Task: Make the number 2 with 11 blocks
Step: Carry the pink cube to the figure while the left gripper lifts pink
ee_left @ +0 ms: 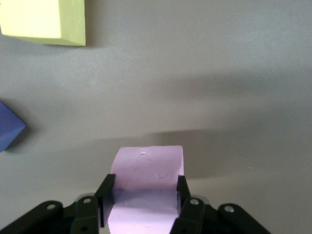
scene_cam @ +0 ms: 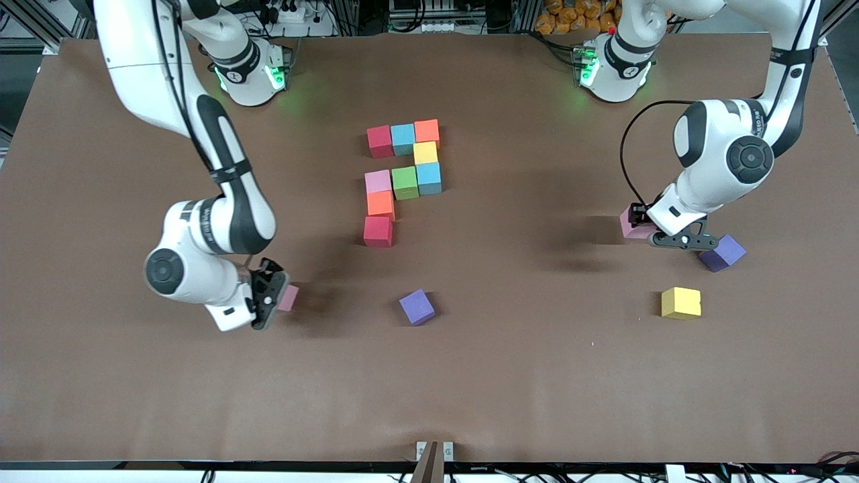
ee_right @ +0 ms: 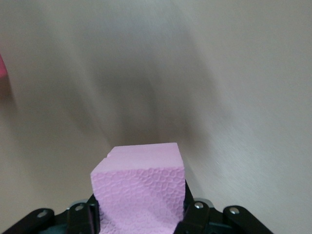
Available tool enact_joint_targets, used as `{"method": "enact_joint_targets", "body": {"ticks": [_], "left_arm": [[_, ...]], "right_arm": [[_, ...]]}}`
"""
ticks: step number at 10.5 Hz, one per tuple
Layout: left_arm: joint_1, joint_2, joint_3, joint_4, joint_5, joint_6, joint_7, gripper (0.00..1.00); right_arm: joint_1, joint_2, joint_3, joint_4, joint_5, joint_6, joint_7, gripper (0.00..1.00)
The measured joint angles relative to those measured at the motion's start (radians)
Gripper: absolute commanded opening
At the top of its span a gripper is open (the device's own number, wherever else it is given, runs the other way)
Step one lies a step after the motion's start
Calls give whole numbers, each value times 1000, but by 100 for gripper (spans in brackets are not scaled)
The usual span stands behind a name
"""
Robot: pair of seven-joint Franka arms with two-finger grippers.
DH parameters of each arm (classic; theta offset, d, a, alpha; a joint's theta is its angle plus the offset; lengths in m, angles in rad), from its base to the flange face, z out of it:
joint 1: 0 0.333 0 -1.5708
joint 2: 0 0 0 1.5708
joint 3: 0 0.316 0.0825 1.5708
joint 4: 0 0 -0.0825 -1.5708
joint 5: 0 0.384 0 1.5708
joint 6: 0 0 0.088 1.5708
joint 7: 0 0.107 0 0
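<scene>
- Pink block [ee_left: 146,187] sits clamped between the left gripper [ee_left: 142,204] fingers, at the left arm's end of the table [scene_cam: 537,369], beside a purple cube [scene_cam: 722,252].
- Another pink block [ee_right: 140,195] is clamped in the right gripper [ee_right: 139,214] at the right arm's end.
- Nine blocks [scene_cam: 401,176] form a partial figure mid-table.
- Yellow cube [scene_cam: 680,302] lies apart.

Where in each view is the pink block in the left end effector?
Front view: pink block at the left arm's end, partly hidden by the gripper.
Left wrist view: gripped between the fingers.
Right wrist view: not in it; that is another pink block.
Shared landmark: yellow block.
</scene>
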Motion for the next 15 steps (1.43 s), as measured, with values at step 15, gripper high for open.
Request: {"method": "enact_joint_targets", "body": {"ticks": [15], "left_arm": [[-38,17,-3,56,-153,-39,-125,0]], "right_arm": [[26,-28,481,3,-440,138,429,27]]}}
